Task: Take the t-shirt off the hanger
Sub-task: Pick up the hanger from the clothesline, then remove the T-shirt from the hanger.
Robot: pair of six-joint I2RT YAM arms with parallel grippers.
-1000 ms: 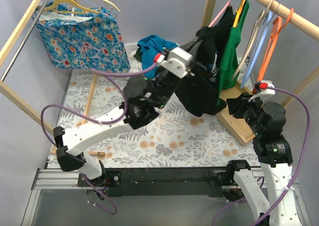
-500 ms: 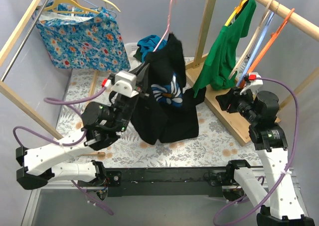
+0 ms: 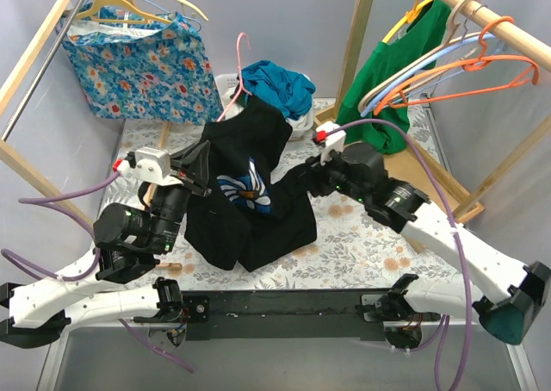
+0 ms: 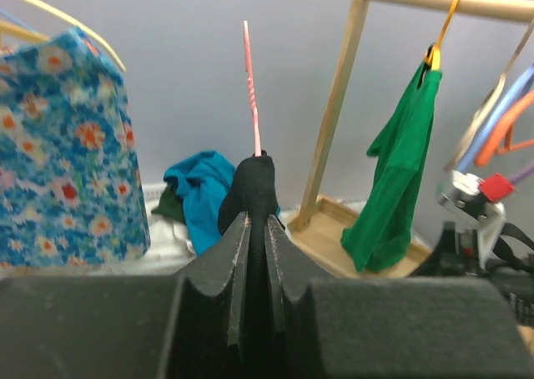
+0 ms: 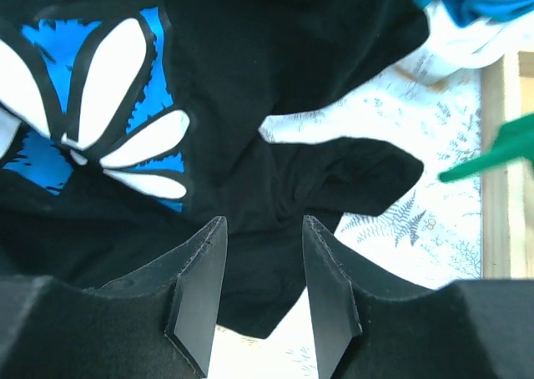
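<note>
The table (image 3: 362, 236), under its fern-patterned cloth, carries the lower folds of the black t-shirt with the blue-and-white flower print (image 3: 275, 219). The shirt droops below your left claw (image 4: 257, 220) and spreads out beneath your right claw (image 5: 263, 229). Judge it as light, limp and floppy: it will likely stretch and bunch rather than slip off in one piece, and it may snag on the hanger's shoulders. The thin pink hanger (image 4: 251, 87) rises straight above the left claw, its hook free of any rail. That claw is pressed fully closed on the bunched shoulder at the end of the hanger's arm. Your right claw stands about half apart with nothing between its fingers, directly above a dark fold beside the print. You cannot tell whether it touches the cloth. Take a thick pinch of hem or sleeve there and pull away from the left claw.
</note>
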